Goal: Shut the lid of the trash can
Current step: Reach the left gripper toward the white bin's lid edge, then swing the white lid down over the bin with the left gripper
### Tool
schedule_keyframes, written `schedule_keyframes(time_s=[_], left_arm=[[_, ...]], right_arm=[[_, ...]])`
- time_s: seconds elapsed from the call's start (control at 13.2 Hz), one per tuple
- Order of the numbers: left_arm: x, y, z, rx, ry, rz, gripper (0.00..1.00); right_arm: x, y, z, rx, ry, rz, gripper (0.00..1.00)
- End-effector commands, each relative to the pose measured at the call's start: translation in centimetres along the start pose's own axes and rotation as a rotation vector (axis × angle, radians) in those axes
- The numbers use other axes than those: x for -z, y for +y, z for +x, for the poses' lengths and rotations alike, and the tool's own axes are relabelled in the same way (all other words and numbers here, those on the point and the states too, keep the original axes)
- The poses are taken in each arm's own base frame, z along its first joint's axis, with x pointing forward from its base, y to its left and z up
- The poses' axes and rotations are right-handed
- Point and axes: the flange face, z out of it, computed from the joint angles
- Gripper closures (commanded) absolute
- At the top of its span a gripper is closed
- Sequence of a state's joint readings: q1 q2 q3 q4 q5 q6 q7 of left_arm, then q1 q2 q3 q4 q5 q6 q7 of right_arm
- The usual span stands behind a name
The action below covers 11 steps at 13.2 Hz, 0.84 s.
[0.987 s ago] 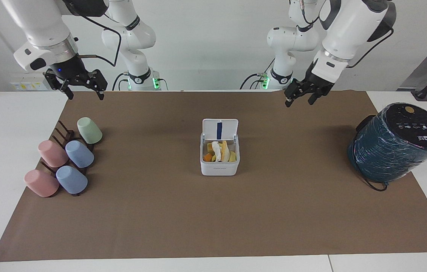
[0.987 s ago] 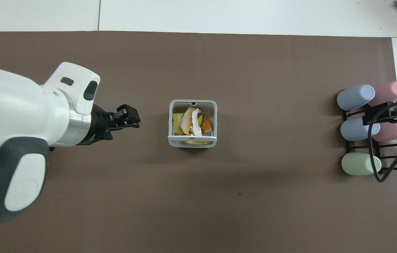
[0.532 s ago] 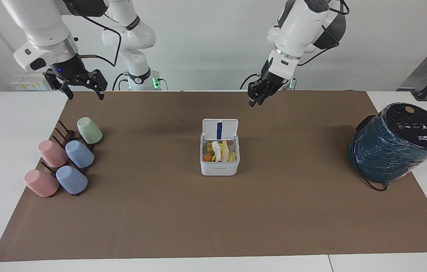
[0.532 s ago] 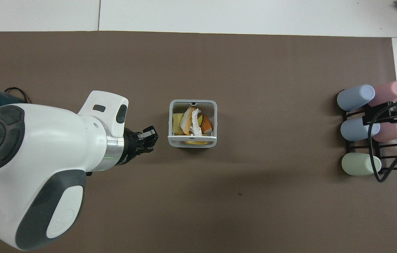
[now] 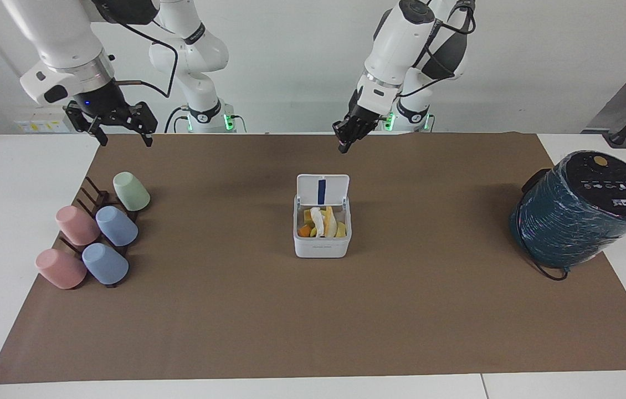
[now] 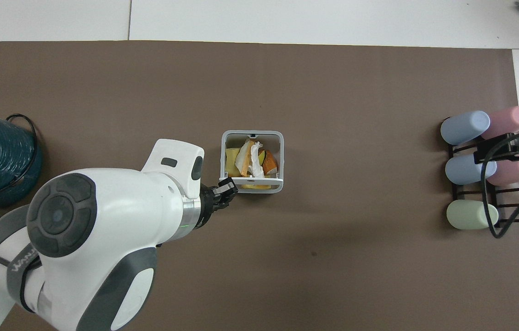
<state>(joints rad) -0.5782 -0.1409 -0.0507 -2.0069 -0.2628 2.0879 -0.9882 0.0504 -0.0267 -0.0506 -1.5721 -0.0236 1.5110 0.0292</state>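
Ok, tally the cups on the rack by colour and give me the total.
Pink cups: 2
Blue cups: 2
Green cup: 1
Total: 5 cups, all lying tilted on the dark rack toward the right arm's end of the table.

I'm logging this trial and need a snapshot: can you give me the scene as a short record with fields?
trash can: mid-mat, open, filled with scraps
lid: upright on the hinge at the robots' side, blue strip showing
left gripper: raised above the mat close to the lid, not touching, fingers shut
right gripper: waiting, open, raised near the mat corner at the right arm's end
cups: five on a rack, right arm's end
teal cylinder: left arm's end
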Motion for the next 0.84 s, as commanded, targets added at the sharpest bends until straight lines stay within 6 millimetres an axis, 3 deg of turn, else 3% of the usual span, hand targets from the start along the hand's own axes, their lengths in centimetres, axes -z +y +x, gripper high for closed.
schedule_keyframes(time_s=[0.0, 0.3, 0.76], left_arm=[[-2.4, 0.2, 0.5, 0.076, 0.005, -0.028, 1.00], [-6.0, 1.8, 0.3, 0.106, 0.011, -0.054, 1.00], [-5.8, 1.4, 2.2, 0.222, -0.047, -0.125, 1.00]], right_arm=[[0.1, 0.0, -0.6, 0.005, -0.006, 0.006, 0.00], [0.1, 0.0, -0.6, 0.005, -0.006, 0.006, 0.00], [0.0, 0.0, -0.6, 0.005, -0.007, 0.006, 0.00]])
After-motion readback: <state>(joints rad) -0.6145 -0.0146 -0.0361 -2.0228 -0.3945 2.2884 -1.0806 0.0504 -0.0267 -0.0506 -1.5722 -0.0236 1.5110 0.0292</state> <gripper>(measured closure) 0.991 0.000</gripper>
